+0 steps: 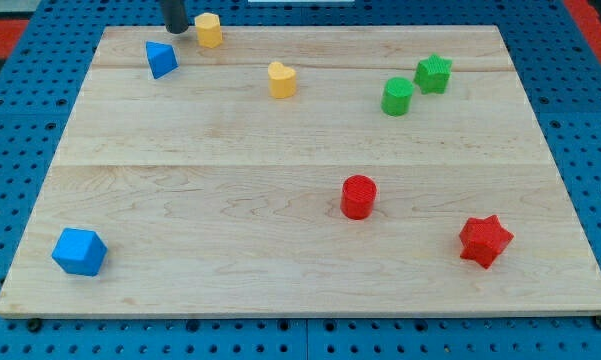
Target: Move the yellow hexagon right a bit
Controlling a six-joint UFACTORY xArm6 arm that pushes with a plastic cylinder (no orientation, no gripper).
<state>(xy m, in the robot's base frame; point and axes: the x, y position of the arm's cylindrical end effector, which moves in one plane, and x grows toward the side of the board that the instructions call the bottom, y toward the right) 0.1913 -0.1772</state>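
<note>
The yellow hexagon (209, 30) stands near the view's top left, by the top edge of the wooden board (300, 285). My tip (176, 29) is just left of the hexagon, a small gap away, at about the same height in the view. The dark rod enters from the view's top edge.
A small blue block (161, 59) lies below and left of my tip. A yellow heart (282, 80) lies right and below the hexagon. A green cylinder (397, 97) and green star (433, 73) sit at upper right. A red cylinder (358, 197), red star (484, 241) and blue cube-like block (79, 251) lie lower down.
</note>
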